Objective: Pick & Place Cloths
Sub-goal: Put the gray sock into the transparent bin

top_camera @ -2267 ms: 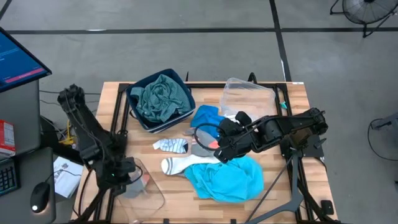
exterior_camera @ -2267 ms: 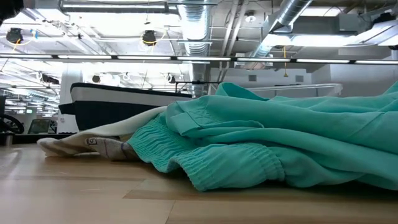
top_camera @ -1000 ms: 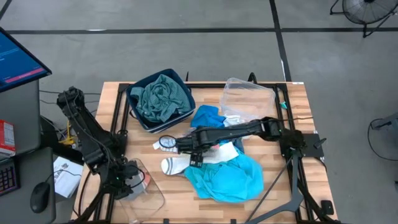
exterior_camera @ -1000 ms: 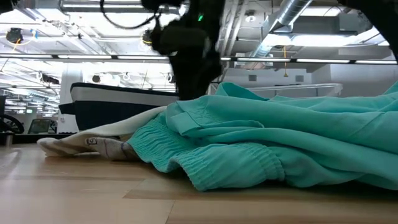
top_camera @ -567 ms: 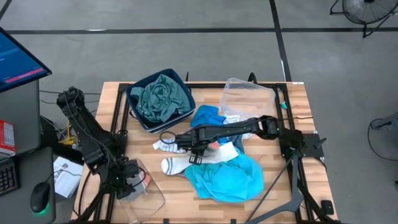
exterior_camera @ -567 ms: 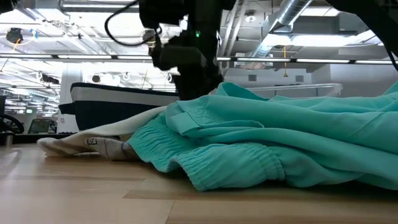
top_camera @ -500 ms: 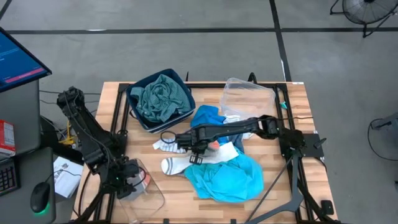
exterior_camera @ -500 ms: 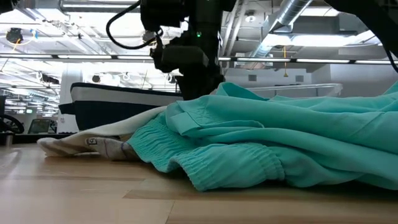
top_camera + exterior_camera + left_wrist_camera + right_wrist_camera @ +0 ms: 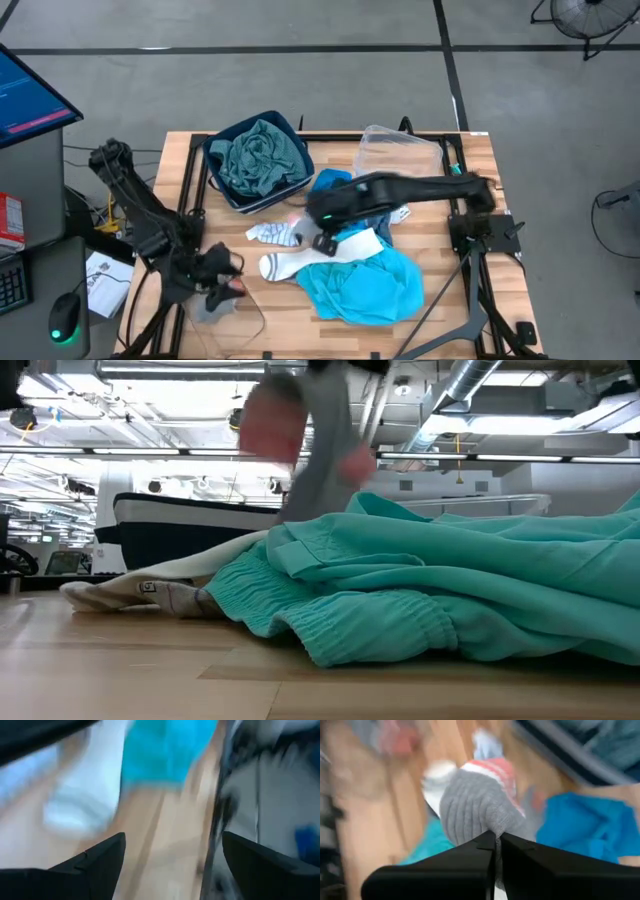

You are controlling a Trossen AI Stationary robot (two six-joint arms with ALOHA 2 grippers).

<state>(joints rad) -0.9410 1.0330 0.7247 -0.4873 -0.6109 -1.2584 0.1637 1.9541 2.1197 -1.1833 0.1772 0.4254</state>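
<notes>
Centre of the high view: my right gripper (image 9: 495, 842) is clenched on a grey-and-coral sock (image 9: 480, 805), lifted above the table (image 9: 470, 215). Lower left: my left gripper (image 9: 215, 272) stands released.

Bright, even overhead light; soft shadows. Ceiling lamps (image 9: 240, 420) glare in low view. Both wrist views motion-smeared (left worst); right arm (image 9: 400, 190) blurred.
</notes>
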